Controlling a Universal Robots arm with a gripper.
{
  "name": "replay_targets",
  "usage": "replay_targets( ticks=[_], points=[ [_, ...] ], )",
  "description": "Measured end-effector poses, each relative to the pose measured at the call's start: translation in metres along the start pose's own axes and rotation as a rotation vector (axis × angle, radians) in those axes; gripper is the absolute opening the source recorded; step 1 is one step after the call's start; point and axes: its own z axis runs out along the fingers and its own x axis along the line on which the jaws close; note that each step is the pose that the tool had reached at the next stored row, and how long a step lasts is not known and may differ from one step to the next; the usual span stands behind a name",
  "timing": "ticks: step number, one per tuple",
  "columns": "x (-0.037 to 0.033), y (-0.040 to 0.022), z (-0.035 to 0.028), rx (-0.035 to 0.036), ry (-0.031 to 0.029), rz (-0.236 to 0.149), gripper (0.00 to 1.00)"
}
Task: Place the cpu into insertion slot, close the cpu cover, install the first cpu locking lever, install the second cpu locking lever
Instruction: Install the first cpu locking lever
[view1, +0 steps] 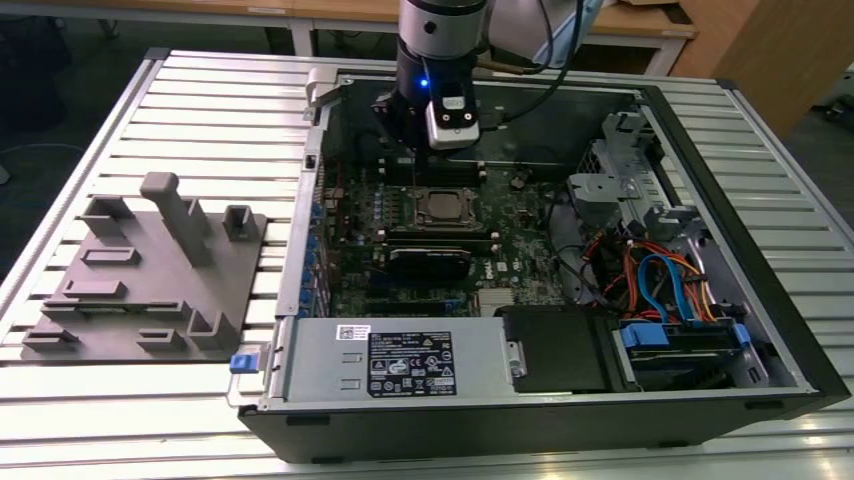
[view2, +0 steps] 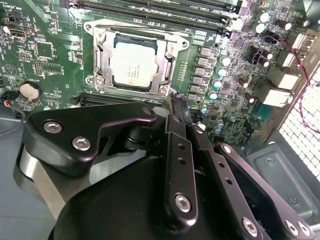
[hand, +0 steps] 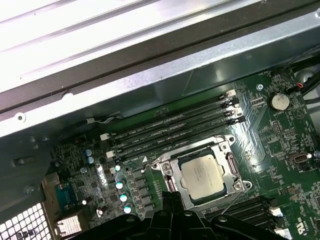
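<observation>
End effector: the fingers are sitting together as one narrow tip, with the side links converging, no gap showing and nothing visibly pinched between them.
Position: it is hanging low over the motherboard, with the tip pointing at the board just beside the socket's near edge. Whether it is touching the board I cannot tell.
Cpu: it is lying flat inside the insertion slot, just ahead of the tip, with its silver top facing up.
Cpu cover: it is lying down around the chip, its window framing the metal top and its nearest side bar sitting just beyond the tip.
Locking lever: in the first wrist view a thin metal rod is running from the socket's edge toward the end effector. Whether it is hooked I cannot tell.
Step in hand: judging by the seated chip and lowered cover, the work is looking like lever latching.
Doing it well: the tip should be bearing on the rod alone, pushing it down and sideways under its hook in one steady sweep and avoiding the cover window.
Hazards nearby: capacitors are standing close beside the tip, and memory slots are running beyond the socket's far side. A slipping tip is risking both.
Surroundings: in the exterior view the open computer case is lying on the slatted counter, with the end effector reaching down inside it.
</observation>
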Motion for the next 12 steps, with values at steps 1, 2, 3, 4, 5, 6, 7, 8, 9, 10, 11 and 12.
replay_targets(
  ticks=[1,2,3,4,5,6,7,8,9,10,11,12],
  points=[
    [0.0000,0.0000,0.0000,0.0000,0.0000,0.000,0.10],
    [0.0000,0.0000,0.0000,0.0000,0.0000,0.000,0.10],
    [0.0000,0.0000,0.0000,0.0000,0.0000,0.000,0.10],
    [0.0000,0.0000,0.0000,0.0000,0.0000,0.000,0.10],
    [0.0000,0.0000,0.0000,0.0001,0.0000,0.000,0.10],
    [0.0000,0.0000,0.0000,0.0000,0.0000,0.000,0.10],
    [0.0000,0.0000,0.0000,0.0000,0.0000,0.000,0.10],
    [0.0000,0.0000,0.0000,0.0001,-0.0001,0.000,0.10],
    [0.0000,0.0000,0.0000,0.0000,-0.0007,-0.001,0.10],
    [0.0000,-0.0001,0.0002,-0.0003,-0.0013,-0.003,0.10],
    [0.0000,-0.0001,0.0004,-0.0005,-0.0015,-0.011,0.10],
    [0.0000,-0.0001,0.0006,-0.0003,-0.0015,-0.023,0.10]
  ],
)
